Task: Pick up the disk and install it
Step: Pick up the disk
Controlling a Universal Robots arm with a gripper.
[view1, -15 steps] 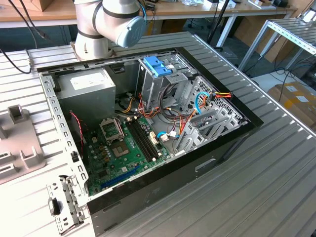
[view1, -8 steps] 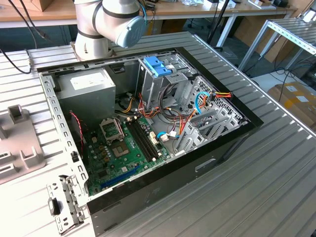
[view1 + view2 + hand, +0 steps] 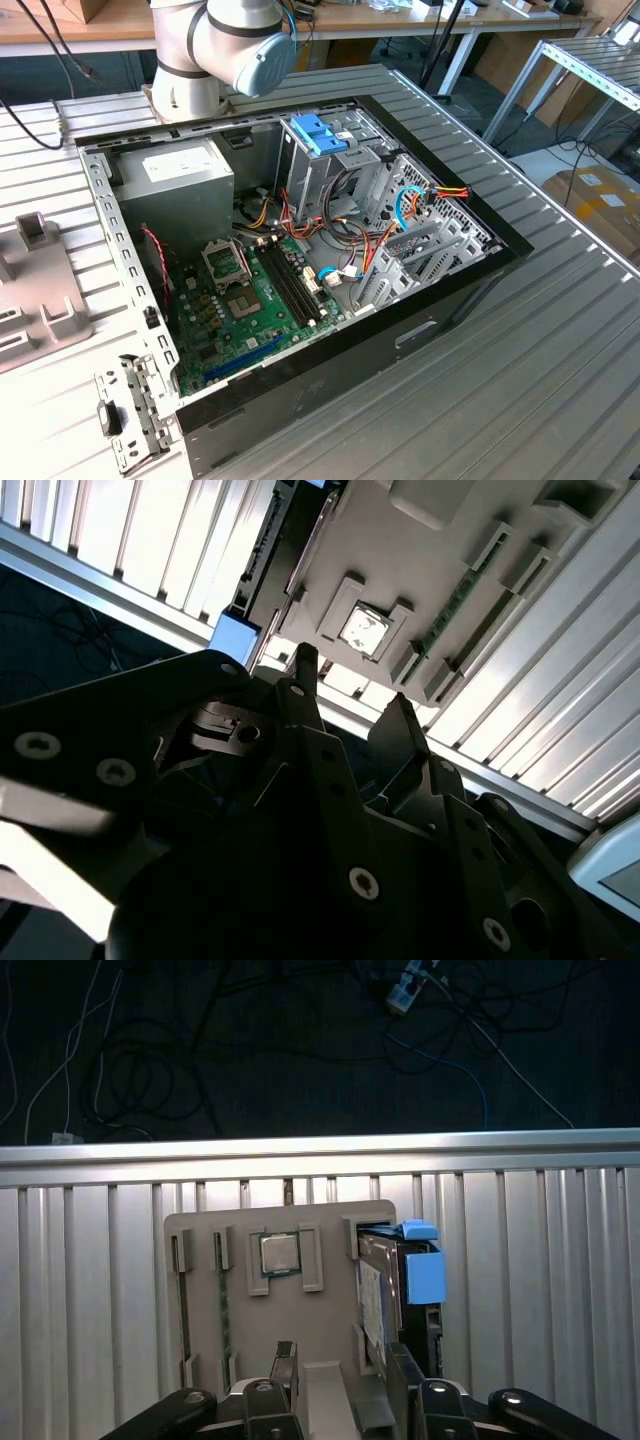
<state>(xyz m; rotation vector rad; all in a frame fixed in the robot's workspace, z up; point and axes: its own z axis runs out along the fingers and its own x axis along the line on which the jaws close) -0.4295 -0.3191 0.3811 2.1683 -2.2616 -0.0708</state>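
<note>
The gripper (image 3: 342,1348) is hovering above the beige fixture tray (image 3: 335,1225), its fingers spread apart and gripping nothing. The disk (image 3: 425,1278) is standing on edge in a slot at one side of that tray, with its blue tab end pointing away from the gripper. The fingertips are well above the disk, not touching it. A processor chip (image 3: 280,1254) is lying in a pocket of the tray, near the disk. In the exterior view, the arm (image 3: 220,50) is rising behind the open computer case (image 3: 330,370), which is lying on the ribbed table (image 3: 520,380). Inside the case, a pale blue latch (image 3: 318,133) is sitting on the drive cage, beside the grey power supply (image 3: 180,175).
</note>
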